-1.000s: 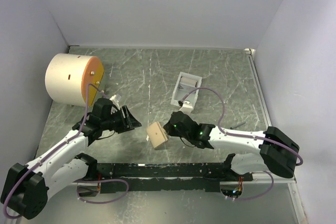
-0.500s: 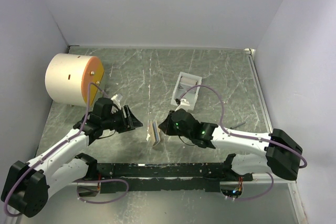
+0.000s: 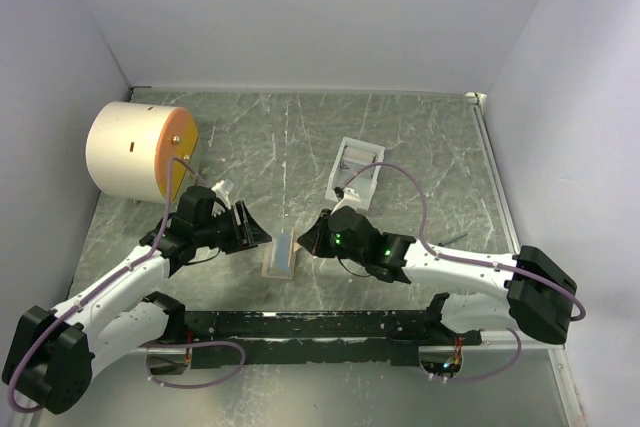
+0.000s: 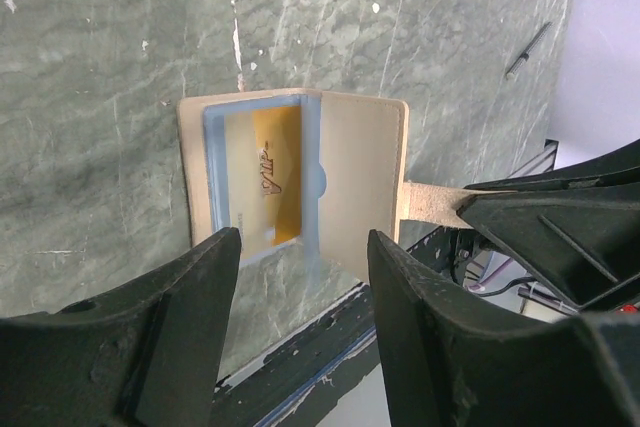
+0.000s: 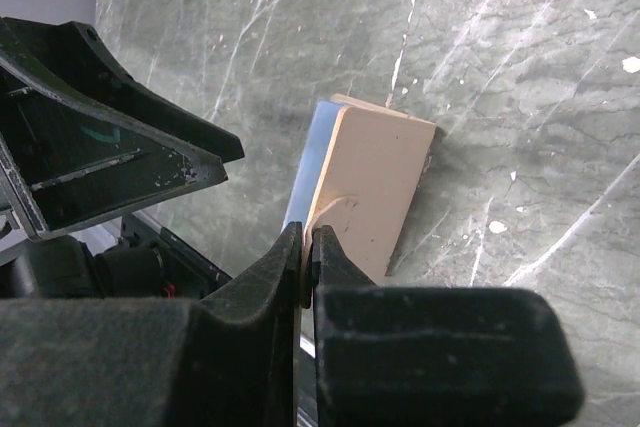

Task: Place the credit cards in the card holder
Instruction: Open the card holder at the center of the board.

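Observation:
The tan wallet (image 3: 282, 254) stands open near the front edge, its light-blue inside facing left. My right gripper (image 5: 311, 247) is shut on the edge of its tan flap (image 5: 372, 182) and holds it up. In the left wrist view the wallet (image 4: 360, 177) shows a yellow-orange credit card (image 4: 272, 177) in its blue pocket. My left gripper (image 4: 300, 332) is open and empty, just left of the wallet (image 3: 245, 227). The white tray sits behind the right gripper; what lies in it I cannot tell. The dark and purple cards are not visible.
A cream cylinder with an orange face (image 3: 135, 152) stands at the back left. A thin dark pen (image 4: 527, 51) lies on the green marble table (image 3: 420, 137). The black rail of the arm bases (image 3: 300, 325) runs along the near edge.
My right gripper has swung the wallet's flap up and leftward, opening the wallet from a folded tan block to show its blue inside. The left arm has barely moved.

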Available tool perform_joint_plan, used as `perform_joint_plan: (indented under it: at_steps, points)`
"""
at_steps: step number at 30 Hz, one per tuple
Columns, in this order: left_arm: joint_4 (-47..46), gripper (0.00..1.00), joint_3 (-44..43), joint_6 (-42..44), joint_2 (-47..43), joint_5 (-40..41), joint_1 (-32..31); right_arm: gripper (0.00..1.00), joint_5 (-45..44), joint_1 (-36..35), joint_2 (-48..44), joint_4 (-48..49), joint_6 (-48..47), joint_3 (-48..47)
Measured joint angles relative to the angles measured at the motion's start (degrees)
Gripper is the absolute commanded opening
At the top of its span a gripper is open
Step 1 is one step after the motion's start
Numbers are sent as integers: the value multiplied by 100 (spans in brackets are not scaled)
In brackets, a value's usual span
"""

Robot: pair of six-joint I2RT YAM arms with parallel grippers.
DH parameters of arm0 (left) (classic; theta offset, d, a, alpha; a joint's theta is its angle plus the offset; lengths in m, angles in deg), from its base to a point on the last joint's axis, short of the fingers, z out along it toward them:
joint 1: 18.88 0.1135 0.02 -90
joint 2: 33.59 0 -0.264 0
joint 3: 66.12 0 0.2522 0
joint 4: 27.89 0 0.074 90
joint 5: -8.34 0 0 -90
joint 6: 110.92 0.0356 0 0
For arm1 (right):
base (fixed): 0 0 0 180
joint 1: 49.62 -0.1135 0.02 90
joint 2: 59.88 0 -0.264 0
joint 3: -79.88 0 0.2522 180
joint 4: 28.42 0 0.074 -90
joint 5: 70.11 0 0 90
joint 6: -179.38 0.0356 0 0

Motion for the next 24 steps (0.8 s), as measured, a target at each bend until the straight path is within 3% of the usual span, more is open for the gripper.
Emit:
perform_joint_plan:
  at_steps: [24]
  points:
    - [-37, 51, 184, -2, 629, 39, 0, 0, -828, 188, -192, -1075, 26, 660]
